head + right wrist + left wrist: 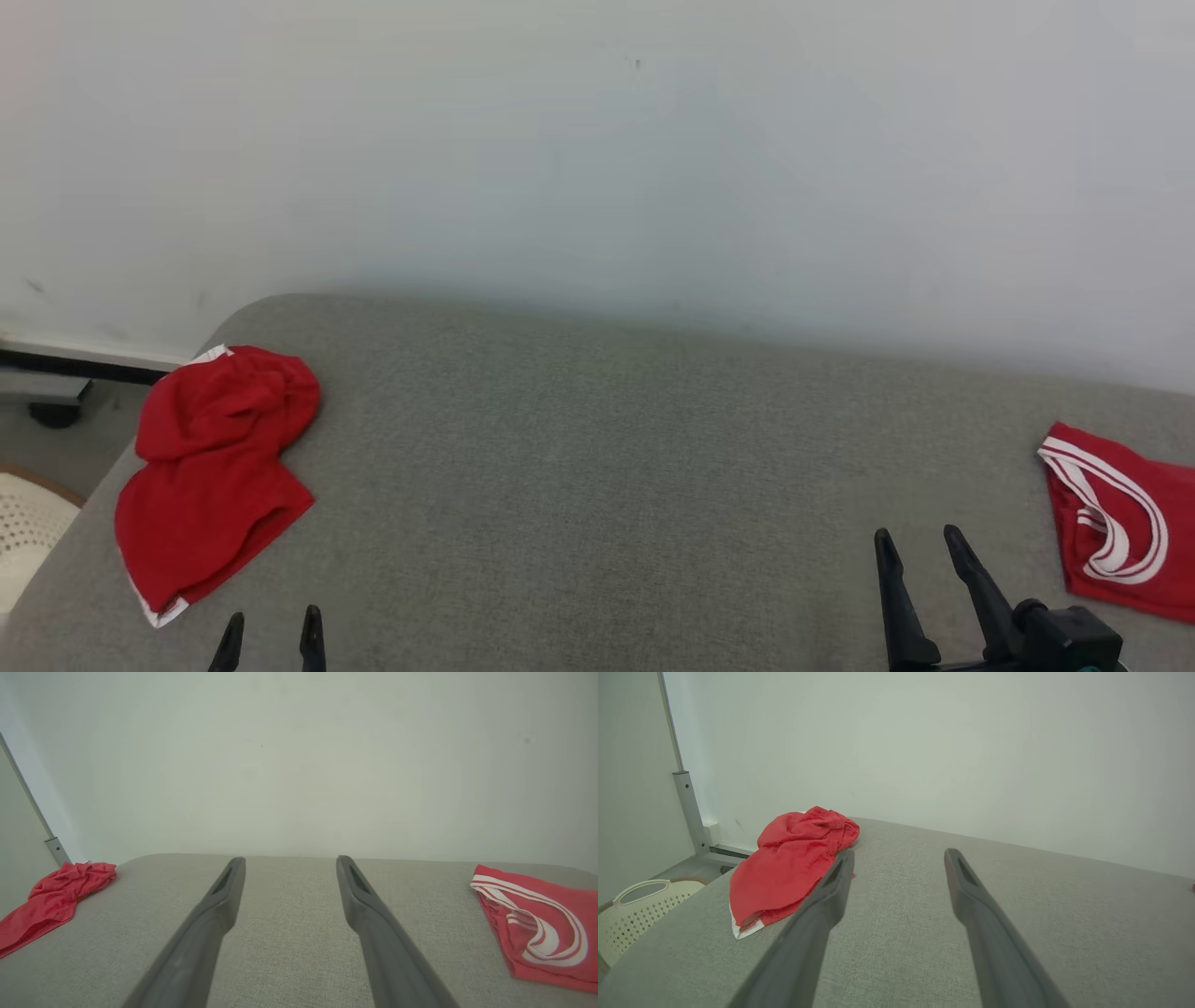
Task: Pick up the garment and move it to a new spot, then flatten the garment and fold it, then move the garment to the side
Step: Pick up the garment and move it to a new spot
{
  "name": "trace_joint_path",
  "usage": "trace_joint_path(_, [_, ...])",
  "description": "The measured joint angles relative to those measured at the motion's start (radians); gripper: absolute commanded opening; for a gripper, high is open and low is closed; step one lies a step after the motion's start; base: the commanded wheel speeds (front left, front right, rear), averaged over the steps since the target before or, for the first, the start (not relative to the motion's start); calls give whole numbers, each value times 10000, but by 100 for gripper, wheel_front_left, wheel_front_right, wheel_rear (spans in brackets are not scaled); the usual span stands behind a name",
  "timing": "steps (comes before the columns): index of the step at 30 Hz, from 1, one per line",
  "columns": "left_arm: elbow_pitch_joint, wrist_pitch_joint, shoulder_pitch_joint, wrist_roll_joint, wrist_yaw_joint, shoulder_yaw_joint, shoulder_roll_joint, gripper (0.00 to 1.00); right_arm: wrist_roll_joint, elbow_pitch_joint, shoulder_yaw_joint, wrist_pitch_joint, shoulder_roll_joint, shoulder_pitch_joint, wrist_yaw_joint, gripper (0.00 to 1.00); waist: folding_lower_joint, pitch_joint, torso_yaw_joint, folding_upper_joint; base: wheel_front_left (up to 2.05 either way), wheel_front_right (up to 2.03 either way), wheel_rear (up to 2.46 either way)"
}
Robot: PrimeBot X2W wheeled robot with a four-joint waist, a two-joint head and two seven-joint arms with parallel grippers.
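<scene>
Two garments lie well apart on the grey woven-fabric cushion (597,485). Head view: the crumpled red cloth garment with white trim (215,467) sits at nine o'clock and the folded red garment with white stripes (1120,523) at three. The left gripper (272,614) is at seven and the right gripper (918,534) at five, both spread and empty.

Left wrist view: the crumpled garment (794,858) lies at nine, and a cream perforated plastic basket (640,905) at eight.

Right wrist view: the crumpled garment (51,896) is at nine, the striped one (537,924) at three.
</scene>
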Motion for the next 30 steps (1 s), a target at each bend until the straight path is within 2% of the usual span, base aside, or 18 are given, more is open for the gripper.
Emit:
trace_joint_path(17, [167,0,-244,146,-50,67,353,100,253,359,654,-316,4,-413,0,100,0,192,2251,0,0,0,0])
trace_joint_path(26, [96,0,-288,140,-130,376,293,100,217,606,945,-359,4,-920,0,100,1,692,2803,0,0,0,0])
trace_joint_path(30, [-56,0,-276,245,-130,167,130,100,201,642,961,-376,6,-954,0,100,0,808,2908,0,0,0,0])
